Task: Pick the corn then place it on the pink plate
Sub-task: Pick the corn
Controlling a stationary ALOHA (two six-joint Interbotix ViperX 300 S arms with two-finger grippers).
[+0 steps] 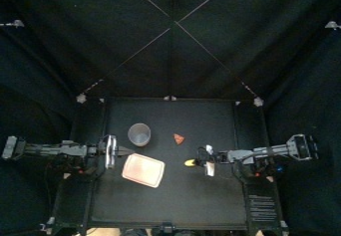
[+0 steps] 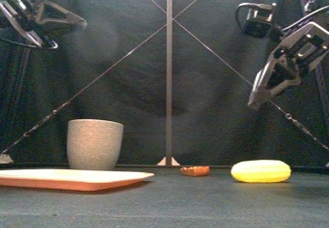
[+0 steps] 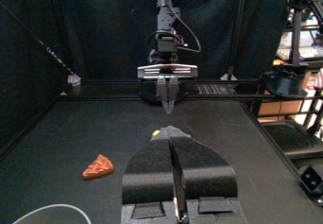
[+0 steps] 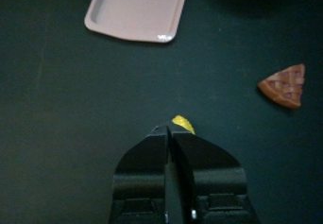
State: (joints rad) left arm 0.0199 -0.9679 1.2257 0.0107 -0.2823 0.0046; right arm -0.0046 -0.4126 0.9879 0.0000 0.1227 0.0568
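Observation:
The yellow corn (image 2: 261,171) lies on the table at the front right; in the top view the corn (image 1: 190,163) sits just right of the pink plate (image 1: 144,168). My right gripper (image 1: 204,161) hangs above the corn's right end, jaws shut and holding nothing. In the right wrist view only a tip of the corn (image 4: 182,124) shows past the right gripper (image 4: 171,129). The left gripper (image 1: 110,150) rests shut at the table's left, left of the plate; in its own wrist view the left gripper (image 3: 171,131) points toward the corn (image 3: 155,131).
A tall grey speckled cup (image 1: 139,133) stands behind the plate. A small orange pie slice (image 1: 180,138) lies in the middle of the table, behind the corn. The plate (image 2: 71,179) lies flat at the front left.

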